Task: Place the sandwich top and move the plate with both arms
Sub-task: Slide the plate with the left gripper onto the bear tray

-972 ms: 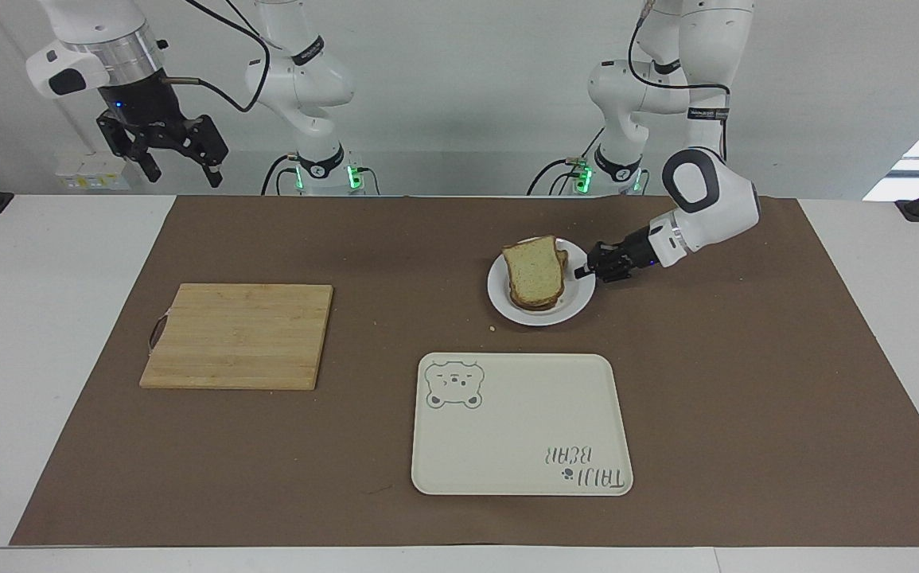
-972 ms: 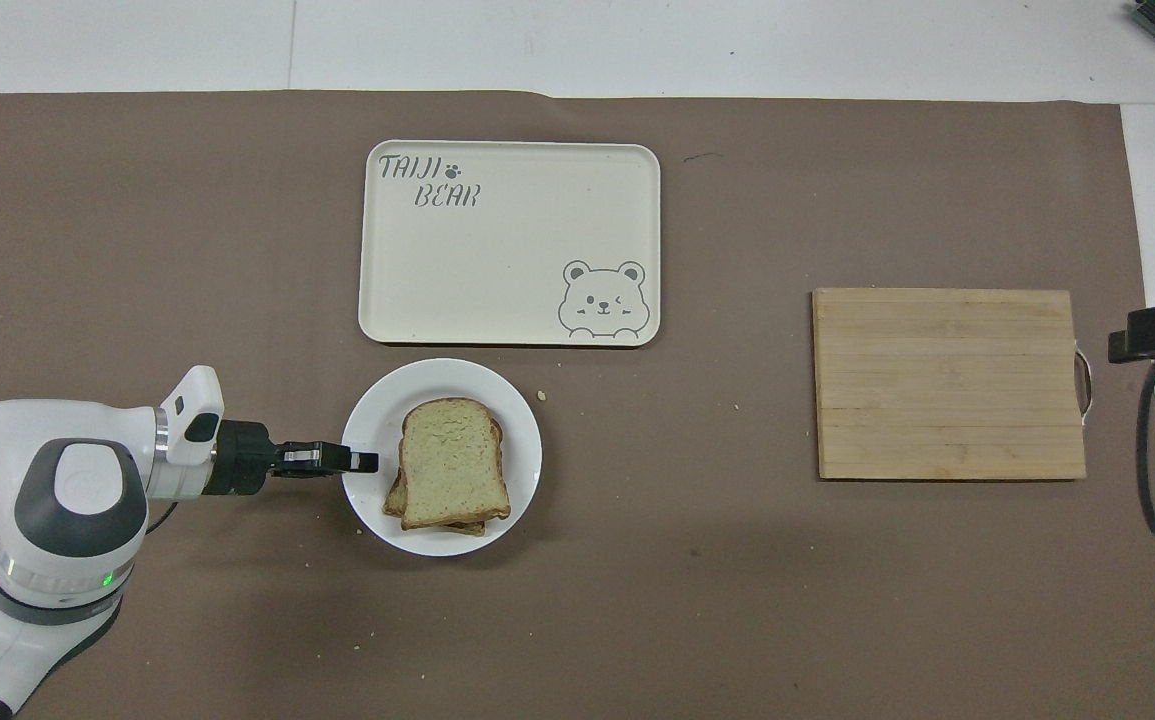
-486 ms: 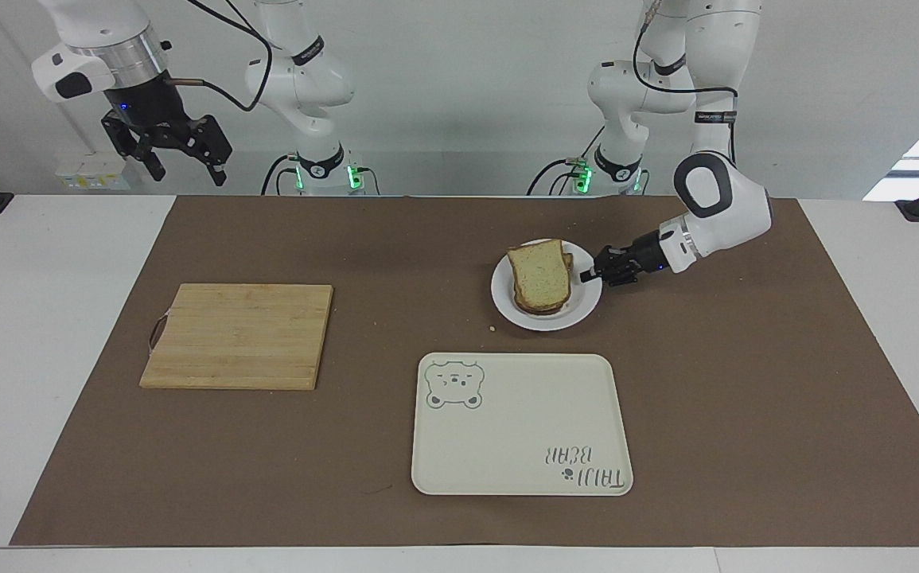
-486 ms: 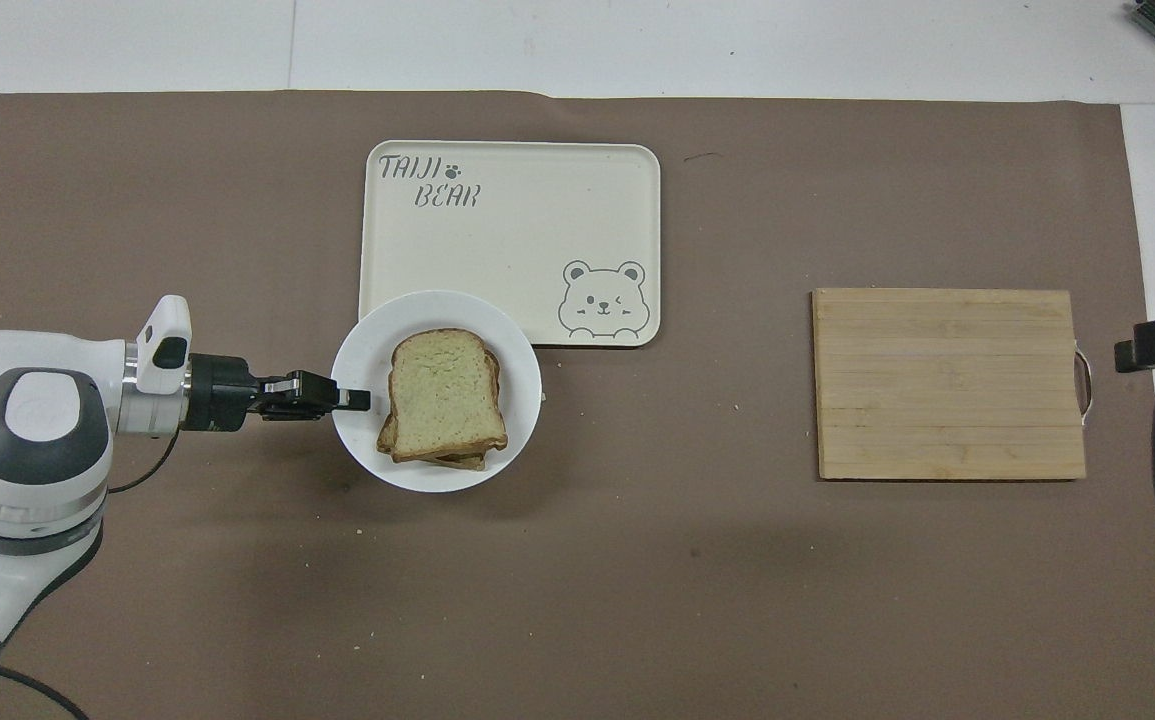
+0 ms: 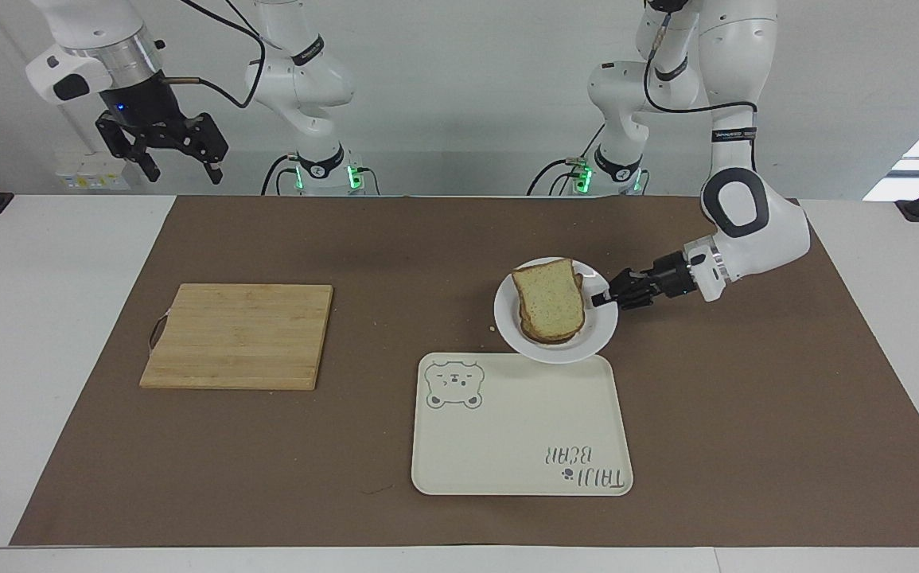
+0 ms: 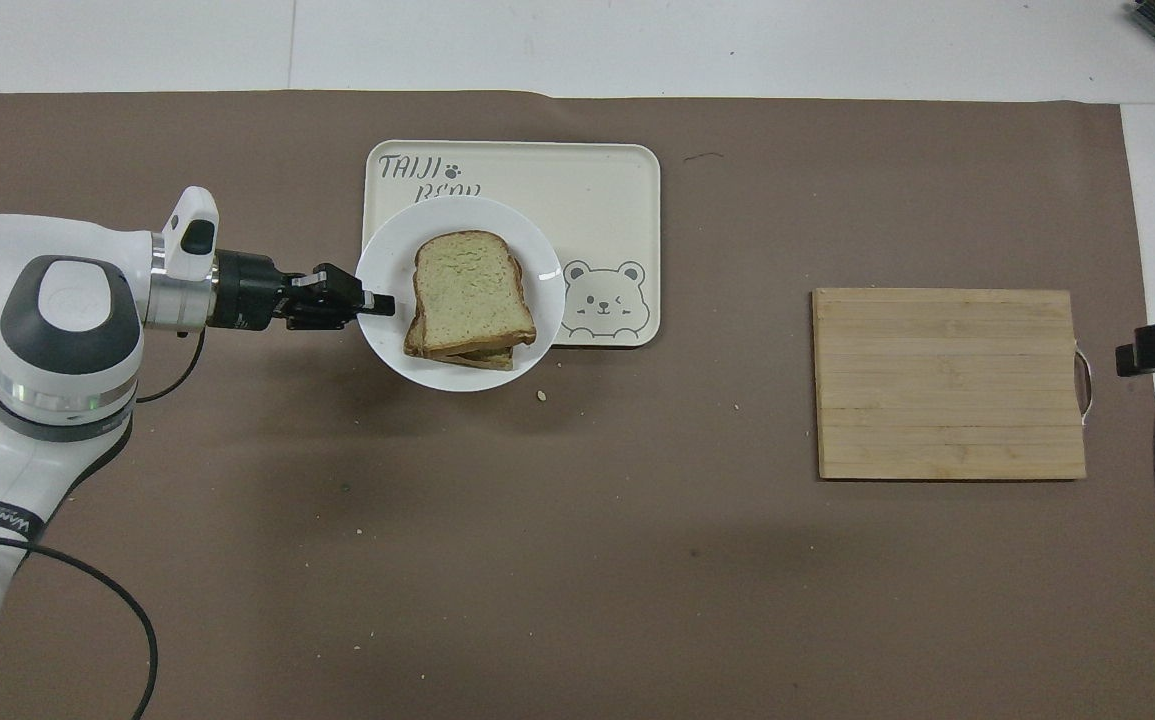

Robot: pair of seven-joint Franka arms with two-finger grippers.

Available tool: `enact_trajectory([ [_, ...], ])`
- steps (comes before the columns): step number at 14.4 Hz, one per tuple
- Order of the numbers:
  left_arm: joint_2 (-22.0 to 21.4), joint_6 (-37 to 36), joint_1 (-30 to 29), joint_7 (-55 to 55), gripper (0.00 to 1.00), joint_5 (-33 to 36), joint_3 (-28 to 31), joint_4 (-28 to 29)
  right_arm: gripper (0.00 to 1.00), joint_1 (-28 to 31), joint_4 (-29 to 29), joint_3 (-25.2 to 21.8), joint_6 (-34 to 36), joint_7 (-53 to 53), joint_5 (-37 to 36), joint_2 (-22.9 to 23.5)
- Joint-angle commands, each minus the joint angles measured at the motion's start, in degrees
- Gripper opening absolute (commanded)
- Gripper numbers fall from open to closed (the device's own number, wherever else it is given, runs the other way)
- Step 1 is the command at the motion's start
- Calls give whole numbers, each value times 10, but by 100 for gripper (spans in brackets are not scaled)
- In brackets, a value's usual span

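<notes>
Two slices of bread sit stacked on the plate (image 5: 578, 348), a small round white dish with a smooth glossy rim; the sandwich top (image 5: 550, 301) is the upper slice, flat, pale and speckled inside a brown crust, lying slightly askew so the lower slice's edge peeks out. The left gripper (image 5: 604, 299) is pinched shut on the plate's rim at the side toward the left arm's end of the table, holding the plate over the tray's robot-side edge. The tray (image 5: 507, 446), the landmark here, is a cream rounded rectangle, matte, with a bear outline and lettering. A wooden cutting board (image 5: 238, 336) of pale planks with a small metal handle lies well apart from the tray, toward the right arm's end, on the same brown mat (image 5: 745, 398).

The facing view shows the right gripper (image 5: 181, 167), its fingers spread wide, raised above the table's robot-side edge, waiting. The overhead view shows the plate covering part of the tray's lettering, and a crumb (image 6: 541, 395) on the mat just beside the tray's robot-side edge
</notes>
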State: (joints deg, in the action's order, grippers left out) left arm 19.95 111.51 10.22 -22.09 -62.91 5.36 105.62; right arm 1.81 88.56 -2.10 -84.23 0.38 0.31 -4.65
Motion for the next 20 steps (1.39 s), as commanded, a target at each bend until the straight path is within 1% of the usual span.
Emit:
enact_trajectory([
  [1,71,-17,-10,8,0,-10,-7,-87,100,9,4,4,6,-14,-8,-7],
  [3,111,-4,-10,8,0,-9,-7,-118,100,7,5,6,6,-13,-9,-7],
  [7,146,20,-10,8,0,-8,-12,-141,100,3,5,8,6,-14,0,-7],
  [8,149,37,-9,8,0,-8,-23,-146,100,3,5,9,6,-14,0,-7],
  [9,153,51,-8,12,0,-10,-33,-159,100,2,5,9,6,-14,0,-7],
  [10,169,57,-9,27,0,-12,-40,-184,100,3,4,9,6,-14,0,-7],
  [11,176,58,-3,47,0,-12,-40,-195,100,3,4,9,6,-14,0,-7],
  [14,178,82,16,51,0,-5,-39,-195,100,3,5,9,6,-14,0,-7],
  [16,185,121,39,50,0,2,-39,-193,100,3,4,9,6,-14,0,-7],
  [19,184,122,39,51,0,19,-39,-192,100,3,5,9,6,-14,0,-7],
  [20,184,124,39,53,42,27,-38,-191,100,3,5,9,6,-14,0,-7],
])
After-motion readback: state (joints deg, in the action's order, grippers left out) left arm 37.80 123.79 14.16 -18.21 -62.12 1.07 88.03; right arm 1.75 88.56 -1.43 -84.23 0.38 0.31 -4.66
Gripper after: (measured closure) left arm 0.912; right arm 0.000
